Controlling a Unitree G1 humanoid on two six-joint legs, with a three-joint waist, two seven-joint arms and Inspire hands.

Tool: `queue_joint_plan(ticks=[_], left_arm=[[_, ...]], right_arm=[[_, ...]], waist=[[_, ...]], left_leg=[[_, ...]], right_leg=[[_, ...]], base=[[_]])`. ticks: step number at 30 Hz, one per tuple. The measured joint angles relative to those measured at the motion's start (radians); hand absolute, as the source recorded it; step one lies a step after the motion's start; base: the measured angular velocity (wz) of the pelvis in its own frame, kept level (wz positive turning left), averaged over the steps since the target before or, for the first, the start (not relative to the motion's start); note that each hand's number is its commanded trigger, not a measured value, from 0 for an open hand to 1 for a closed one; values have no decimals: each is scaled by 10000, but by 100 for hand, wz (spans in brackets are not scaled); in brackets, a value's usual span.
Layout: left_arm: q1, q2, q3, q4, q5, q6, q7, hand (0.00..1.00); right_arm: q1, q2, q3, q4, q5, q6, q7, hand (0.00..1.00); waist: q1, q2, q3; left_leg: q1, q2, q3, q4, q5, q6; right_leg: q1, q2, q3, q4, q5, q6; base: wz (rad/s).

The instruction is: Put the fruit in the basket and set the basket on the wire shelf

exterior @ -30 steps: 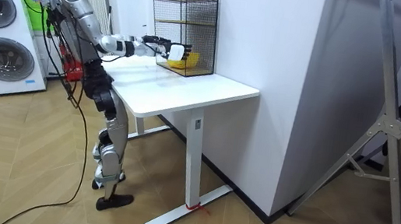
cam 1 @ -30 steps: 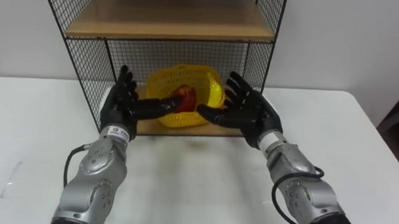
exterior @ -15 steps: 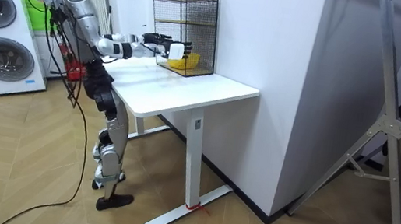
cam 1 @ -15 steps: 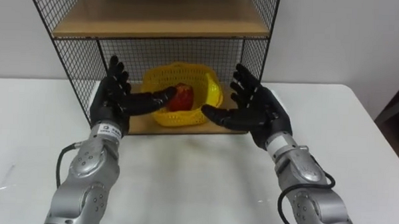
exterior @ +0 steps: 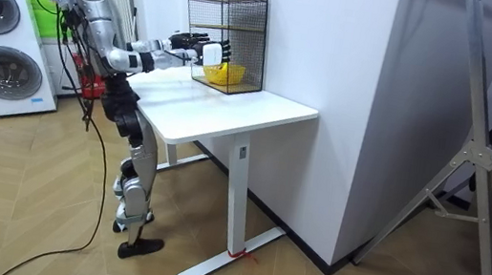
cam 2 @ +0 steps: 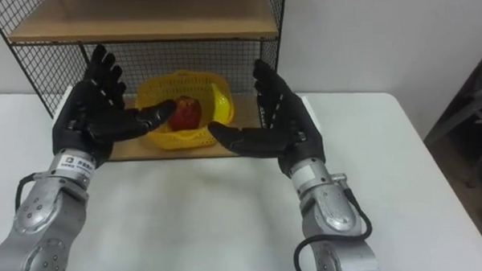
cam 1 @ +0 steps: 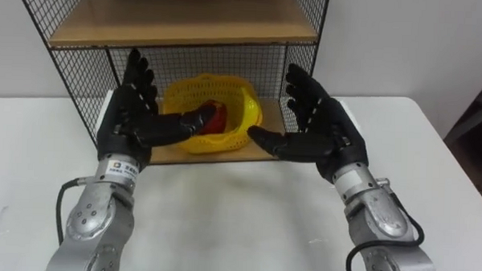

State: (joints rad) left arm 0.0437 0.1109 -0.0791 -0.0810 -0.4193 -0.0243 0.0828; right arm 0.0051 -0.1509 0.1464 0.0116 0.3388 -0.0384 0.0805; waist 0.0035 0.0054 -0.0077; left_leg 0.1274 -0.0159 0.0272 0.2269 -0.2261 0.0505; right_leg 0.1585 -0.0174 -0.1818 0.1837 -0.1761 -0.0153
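1. Both hands have drawn back from the yellow basket [cam 1: 246, 120], which stays on the bottom board of the wire shelf [cam 1: 181, 22] at the tabletop's [cam 1: 238, 212] far edge.
2. The left hand [cam 1: 131, 117] and right hand [cam 1: 323, 129] hover released, palms facing, fingers raised.
3. The left thumb partly covers the red fruit [cam 1: 215, 118] inside the basket.

Both arms extended forward. Left hand [cam 1: 129, 119]: palm turned inward, fingers straight and spread toward 12 o'clock, thumb out toward 3 o'clock; forearm enters from 7 o'clock. Right hand [cam 1: 325, 130]: mirrored, fingers straight toward 11 o'clock, thumb toward 9 o'clock; forearm enters from 5 o'clock. Palms face each other, apart.
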Motion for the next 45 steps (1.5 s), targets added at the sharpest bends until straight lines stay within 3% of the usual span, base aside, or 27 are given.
queue_joint_plan(ticks=[7, 10, 17, 20, 23, 25, 28, 38, 41, 45], left_arm=[[477, -6, 112, -55, 259, -202, -44, 0], [843, -15, 134, -380, 184, -394, -63, 0], [1816, -11, 63, -1122, 198, -1220, -401, 0], [2350, -15, 0, -1190, 183, -1395, -499, 0], [2507, -44, 59, -1192, 218, -1690, -401, 0], [2507, -53, 163, -1218, 315, -2064, -196, 0], [2508, -73, 523, -1448, 404, -2688, 376, 0], [2515, -75, 2522, -2579, 412, -3966, 2831, 0], [2539, -85, 2853, -2637, 662, -4095, 3620, 0], [2643, -135, 3431, -2742, 1033, -4140, 4561, 0]], right_arm=[[807, 1, -250, -636, -809, -107, 81, 0], [1028, 2, -305, -707, -783, -376, 170, 0], [1751, 10, -434, -1055, -699, -863, 314, 0], [1992, 10, -514, -1059, -696, -1066, 275, 0], [2238, 47, -607, -1206, -703, -1264, 286, 0], [2363, 48, -652, -1546, -764, -1453, 283, 0], [2497, 23, -1010, -1885, -751, -2210, 150, 0], [2649, -35, -2357, -2807, -1185, -2857, -2016, 0], [2684, -40, -2945, -3012, -1530, -3005, -2904, 0], [2707, -54, -3837, -3189, -1558, -3167, -3907, 0]], waist=[[51, -103, 35], [59, -104, 41], [31, -160, 65], [33, -228, 27], [64, -286, 10], [135, -265, 25], [260, -168, 83], [361, -71, 89], [353, -36, 116], [346, 63, 17]], left_leg=[[-17, -1, 38, -37, 0, 1], [-39, 16, 152, -46, 1, 1], [-191, 19, 122, -41, 1, 1], [-203, 17, 138, -37, 1, 0], [-209, 17, 146, -28, 0, 0], [-206, 15, 135, -26, 0, 0], [-178, 15, 119, -33, -1, 1], [-481, -62, -42, 83, 11, 18], [-470, -118, -133, 78, 10, 17], [-442, -133, -230, 56, 4, 16]], right_leg=[[-55, 38, 179, 6, 0, 0], [-131, 34, 178, 24, 4, -2], [-248, 11, 170, 39, 11, -2], [-268, 24, 174, 38, 9, -2], [-276, 48, 179, 47, 9, -2], [-276, 70, 264, 43, 14, 2], [-247, 82, 271, 35, 24, 7], [-542, 50, 113, 41, 27, 24], [-462, 43, 19, 43, 28, 25], [-370, 21, -72, 26, 17, 36]], base=[[-2], [-7], [-1], [0], [0], [-2], [0], [3], [9], [7]])
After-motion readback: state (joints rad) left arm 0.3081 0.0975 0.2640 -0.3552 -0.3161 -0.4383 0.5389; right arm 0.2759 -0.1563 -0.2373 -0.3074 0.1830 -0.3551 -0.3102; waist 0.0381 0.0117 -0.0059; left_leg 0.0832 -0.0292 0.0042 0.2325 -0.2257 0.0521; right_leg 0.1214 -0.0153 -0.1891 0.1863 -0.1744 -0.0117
